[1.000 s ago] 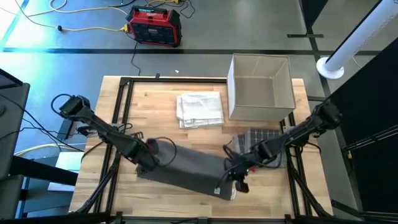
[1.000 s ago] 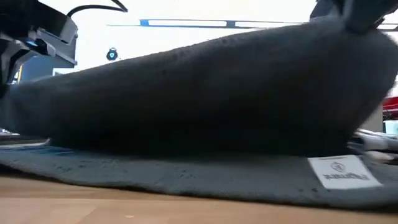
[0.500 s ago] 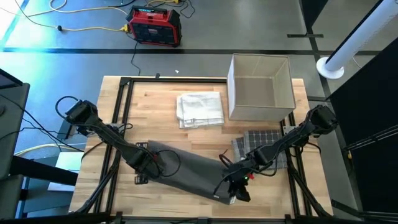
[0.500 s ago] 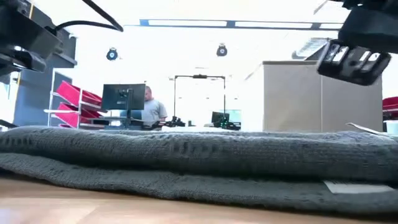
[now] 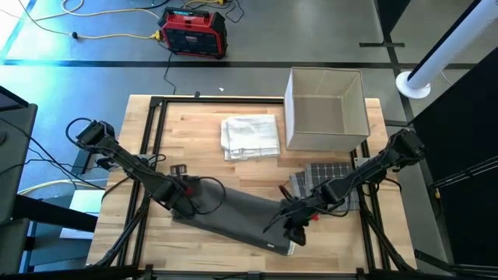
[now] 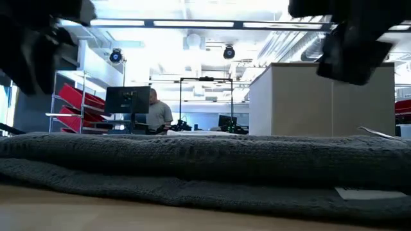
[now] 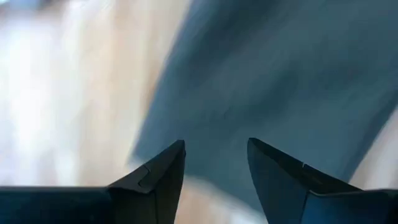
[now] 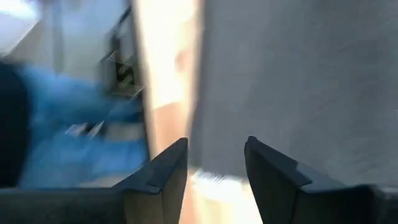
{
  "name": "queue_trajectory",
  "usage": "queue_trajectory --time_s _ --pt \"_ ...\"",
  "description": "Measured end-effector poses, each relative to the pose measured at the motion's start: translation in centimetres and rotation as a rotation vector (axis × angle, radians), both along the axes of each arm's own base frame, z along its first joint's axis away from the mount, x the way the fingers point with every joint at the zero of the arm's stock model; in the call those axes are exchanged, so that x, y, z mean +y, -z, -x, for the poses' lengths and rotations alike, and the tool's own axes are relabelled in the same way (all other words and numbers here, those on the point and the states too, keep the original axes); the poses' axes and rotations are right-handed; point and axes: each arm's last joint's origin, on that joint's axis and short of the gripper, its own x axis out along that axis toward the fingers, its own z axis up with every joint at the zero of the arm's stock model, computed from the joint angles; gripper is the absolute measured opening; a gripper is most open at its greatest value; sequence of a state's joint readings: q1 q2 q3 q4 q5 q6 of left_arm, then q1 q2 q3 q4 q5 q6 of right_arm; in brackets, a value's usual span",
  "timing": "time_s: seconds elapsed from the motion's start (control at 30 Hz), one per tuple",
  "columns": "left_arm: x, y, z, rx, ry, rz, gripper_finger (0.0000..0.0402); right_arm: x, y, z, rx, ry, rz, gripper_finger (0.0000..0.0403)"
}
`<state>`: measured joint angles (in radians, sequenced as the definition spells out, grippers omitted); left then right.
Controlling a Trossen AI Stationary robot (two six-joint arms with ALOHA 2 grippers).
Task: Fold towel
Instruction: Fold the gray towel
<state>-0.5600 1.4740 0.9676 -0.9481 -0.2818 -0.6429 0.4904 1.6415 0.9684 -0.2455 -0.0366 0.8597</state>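
The grey towel (image 5: 237,216) lies folded flat on the surface (image 5: 202,132), near its front edge. The left end effector (image 7: 214,165) hangs over the towel's left end and the right end effector (image 8: 214,163) over its right end. Both have fingers spread, pinching nothing.

Dark grey towel (image 5: 237,216), white folded cloth (image 5: 250,137), beige box (image 5: 327,111)

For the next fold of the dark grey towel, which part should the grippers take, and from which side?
Probably the two ends of the dark grey towel: it lies flat as a long diagonal band. The open left gripper and right gripper hang over them, so come from above.
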Motion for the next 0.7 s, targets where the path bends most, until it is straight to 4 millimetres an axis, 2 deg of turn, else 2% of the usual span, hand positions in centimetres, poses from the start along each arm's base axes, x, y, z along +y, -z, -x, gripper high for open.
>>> queue_trajectory --time_s 0.1,0.17,0.23,0.37,0.5,0.7 --pt "0.1 2.2 -0.5 -0.055 0.028 0.087 0.0134 -0.3 1.7 -0.5 0.052 0.026 0.037 0.0068" --pt "0.3 3.4 -0.2 -0.042 0.004 0.093 0.0116 -0.4 2.6 -0.7 0.087 0.038 0.048 0.0028" --pt "0.7 4.3 0.4 -0.018 -0.044 0.095 0.0098 -0.6 3.5 -0.7 0.130 0.042 0.070 0.0008" --pt "0.8 6.2 2.3 0.082 -0.128 0.143 0.0067 -1.8 5.0 -0.9 0.217 0.082 0.106 0.0006" --pt "0.0 7.0 3.8 0.100 -0.237 0.184 0.0046 -3.7 5.5 -1.8 0.223 0.097 0.130 0.0002" --pt "-1.6 6.3 4.0 0.075 -0.394 0.260 0.0034 -9.3 5.5 -3.3 0.223 0.200 0.172 0.0000"
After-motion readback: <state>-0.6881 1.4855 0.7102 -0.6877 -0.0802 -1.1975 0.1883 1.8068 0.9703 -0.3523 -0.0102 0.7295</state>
